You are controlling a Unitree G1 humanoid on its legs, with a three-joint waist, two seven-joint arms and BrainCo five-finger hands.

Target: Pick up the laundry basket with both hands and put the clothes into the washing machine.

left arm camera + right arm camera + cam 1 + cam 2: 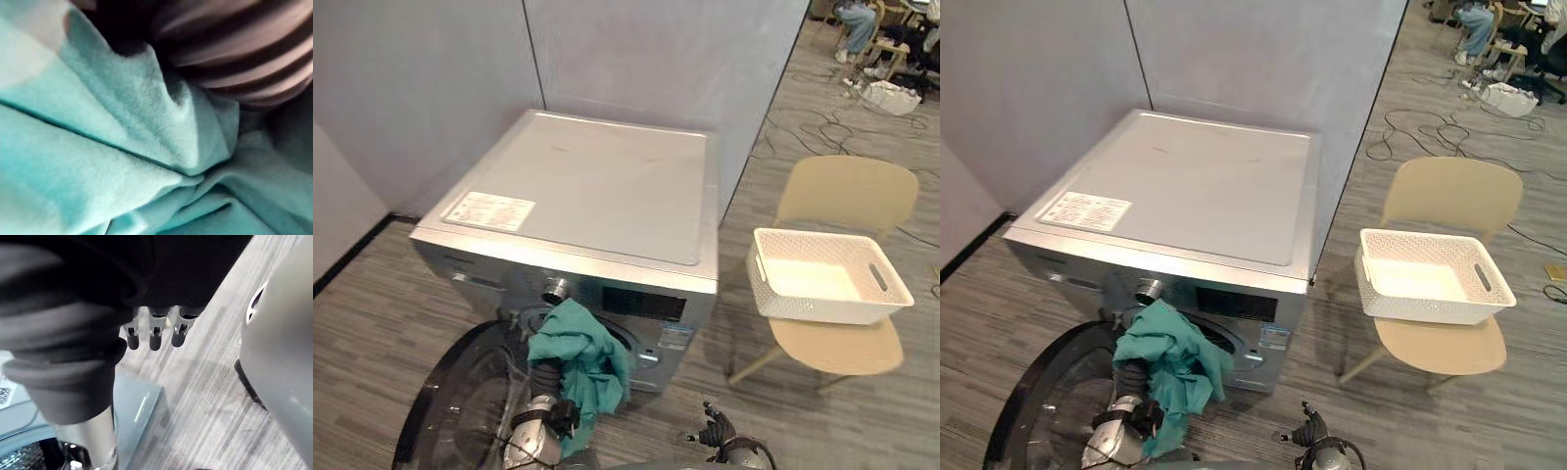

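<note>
The left robot hand (pixel 244 54) is buried in a crumpled teal cloth garment (pixel 579 357), which drapes over it at the round drum opening of the silver-grey front-loading washing machine (pixel 597 186). Whether this robot hand is clenched on the cloth cannot be told, since the fabric hides it. The machine's dark round glass door (pixel 460 401) hangs open just to the left of that robot hand. The right robot hand (pixel 716 429) hovers low over the grey wood-pattern floor (pixel 862 421), to the right of the garment and apart from it. Its fingers (pixel 154 335) hang straight and relaxed, grasping nothing. The white perforated plastic laundry basket (pixel 803 308) sits with nothing in it on 1 beige chair (pixel 847 191), beyond the right robot hand and further to its right, well apart from both hands.
</note>
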